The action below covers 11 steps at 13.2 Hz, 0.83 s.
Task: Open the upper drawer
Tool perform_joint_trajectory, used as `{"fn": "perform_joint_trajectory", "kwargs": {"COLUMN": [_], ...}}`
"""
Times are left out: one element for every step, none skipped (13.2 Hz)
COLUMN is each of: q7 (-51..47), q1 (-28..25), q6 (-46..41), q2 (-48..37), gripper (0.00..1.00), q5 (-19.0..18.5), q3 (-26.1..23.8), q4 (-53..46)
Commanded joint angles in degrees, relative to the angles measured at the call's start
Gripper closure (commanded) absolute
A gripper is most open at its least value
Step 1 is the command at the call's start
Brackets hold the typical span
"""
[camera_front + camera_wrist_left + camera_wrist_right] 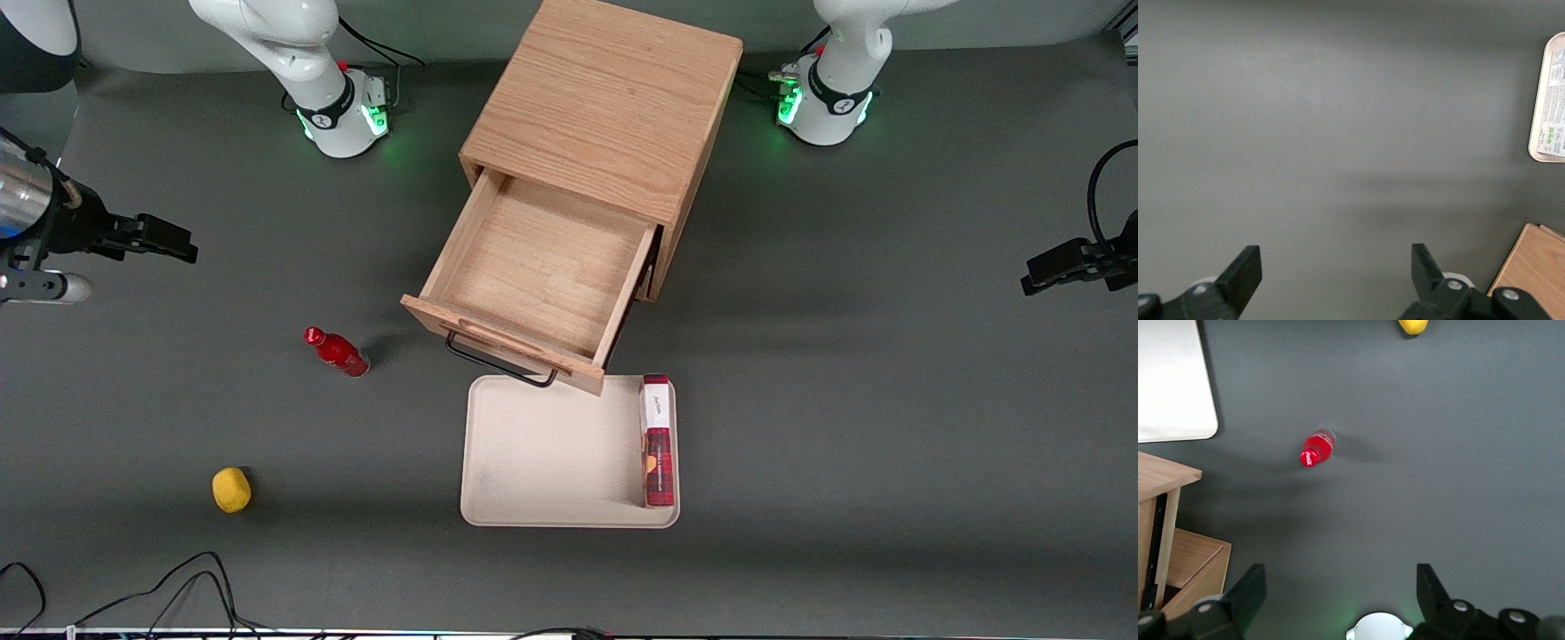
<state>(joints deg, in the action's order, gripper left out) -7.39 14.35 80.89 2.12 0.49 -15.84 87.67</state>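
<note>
The upper drawer point(536, 271) stands pulled well out of the oak cabinet point(605, 102), its bare wooden floor open to the overhead camera and its thin black wire handle point(498, 360) hanging off the front panel. That front edge reaches just over the rim of the cream tray point(542, 449), which lies on the grey table point(889, 400) directly in front of the cabinet. A red and white carton point(658, 440) lies inside the tray along the edge toward the parked arm's end.

The gripper point(164, 238) is well clear of the cabinet, out at the working arm's end of the table, above the mat and touching nothing. From the wrist camera its two black fingers point(1248, 593) stand wide apart with grey mat and the edge of a white arm base showing between them.

A small red bottle point(338, 352) stands on the table between the gripper and the drawer front, near the drawer's corner but apart from it. A yellow, lemon-like object point(231, 490) sits nearer the front camera than the bottle, well apart from everything else.
</note>
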Motion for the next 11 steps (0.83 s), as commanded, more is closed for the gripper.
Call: {"fn": "perform_joint_trajectory", "kwargs": {"q7": [1.5, 1.8, 3.4, 4.0, 4.1, 3.9, 3.6, 3.4, 3.4, 4.0, 3.8], "q1": [-13.5, -17.7, -18.6, -18.5, -18.1, -17.4, -16.8, -15.9, -15.8, -15.7, -15.7], "q6": [-3.4, -4.2, -4.4, -4.4, -4.5, -4.5, -4.5, -4.5, -4.5, -4.8, -4.9], "q2": [-2.6, -2.6, -2.6, -2.6, -2.6, -2.6, -2.6, -2.6, -2.6, -2.6, -2.6], "gripper": [0.00, 0.00, 0.00, 0.00, 0.00, 0.00, 0.00, 0.00, 0.00, 0.00, 0.00], "q5": [1.8, 2.1, 2.0, 2.0, 2.0, 2.0, 2.0, 2.0, 2.0, 1.9, 1.9], "q3": [15.5, 20.3, 21.4, 21.3, 21.4, 21.1, 20.2, 19.4, 18.9, 18.9, 18.9], "q4": [0.0, -0.5, -0.8, -0.9, -0.9, -0.9, -0.9, -0.9, -0.9, -0.8, -0.9]}}
